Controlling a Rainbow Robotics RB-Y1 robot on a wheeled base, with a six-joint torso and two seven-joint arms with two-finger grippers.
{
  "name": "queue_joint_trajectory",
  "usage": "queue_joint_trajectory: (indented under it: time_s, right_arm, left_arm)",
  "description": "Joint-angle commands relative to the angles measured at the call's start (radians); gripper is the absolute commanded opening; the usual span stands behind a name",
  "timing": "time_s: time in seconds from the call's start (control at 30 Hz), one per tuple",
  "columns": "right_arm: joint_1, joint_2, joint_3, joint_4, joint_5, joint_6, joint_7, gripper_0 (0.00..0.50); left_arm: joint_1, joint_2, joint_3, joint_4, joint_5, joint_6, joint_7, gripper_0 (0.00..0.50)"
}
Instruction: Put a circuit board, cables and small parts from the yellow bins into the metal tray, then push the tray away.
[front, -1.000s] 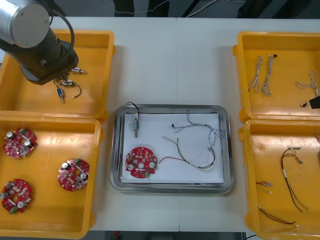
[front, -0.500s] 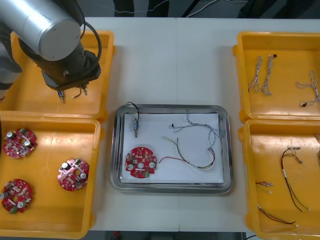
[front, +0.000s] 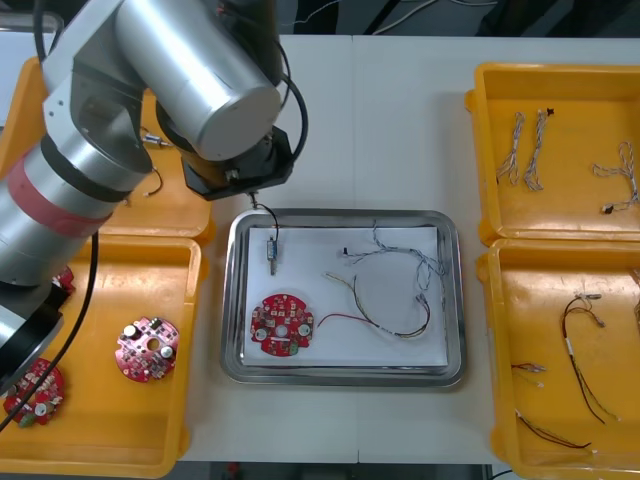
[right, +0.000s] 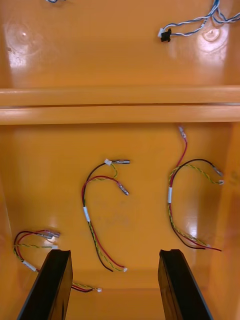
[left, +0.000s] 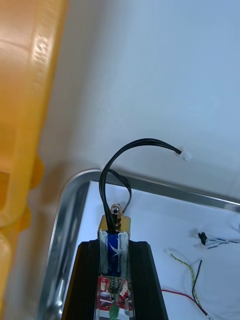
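Note:
My left gripper (left: 115, 245) is shut on a small metal part (left: 114, 231) with a blue body and a looping black cable (left: 131, 149). It hangs over the far left corner of the metal tray (left: 64, 235). In the front view the left arm (front: 200, 70) ends just above that corner of the tray (front: 340, 375). On the tray's white inside lie a round red circuit board (front: 282, 323), another small metal part (front: 272, 250), a blue and white cable (front: 400, 252) and a red and yellow cable (front: 392, 318). My right gripper (right: 114, 282) stands open above several red and yellow cables (right: 100, 210).
Two yellow bins stand at each side. The left near bin (front: 100, 290) holds circuit boards (front: 147, 349). The left far bin (front: 185, 212) holds small metal parts (front: 152, 140). The right far bin (front: 570, 195) has blue and white cables (front: 528, 148), the right near one (front: 535, 320) red and yellow cables (front: 582, 350).
The left arm has swung from the far left bin toward the tray's far left corner, carrying a small metal part. A dark tip at the front view's right edge has gone.

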Motion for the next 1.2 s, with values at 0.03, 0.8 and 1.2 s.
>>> queue_joint_trajectory:
  time_s: [0.03, 0.8, 1.2]
  right_arm:
    - [0.013, 0.021, -0.039, -0.032, 0.006, 0.003, -0.029, 0.500]
    - [0.013, 0.021, -0.033, -0.039, -0.003, 0.003, -0.032, 0.500]
    - [0.015, 0.021, -0.033, -0.039, -0.006, 0.003, -0.030, 0.500]
  left_arm:
    - [-0.049, -0.074, -0.077, -0.031, -0.038, 0.000, 0.097, 0.000]
    - [0.029, -0.116, -0.334, -0.004, -0.111, -0.168, 0.153, 0.000]
    - [0.031, -0.114, -0.403, 0.139, -0.133, -0.282, 0.154, 0.000]
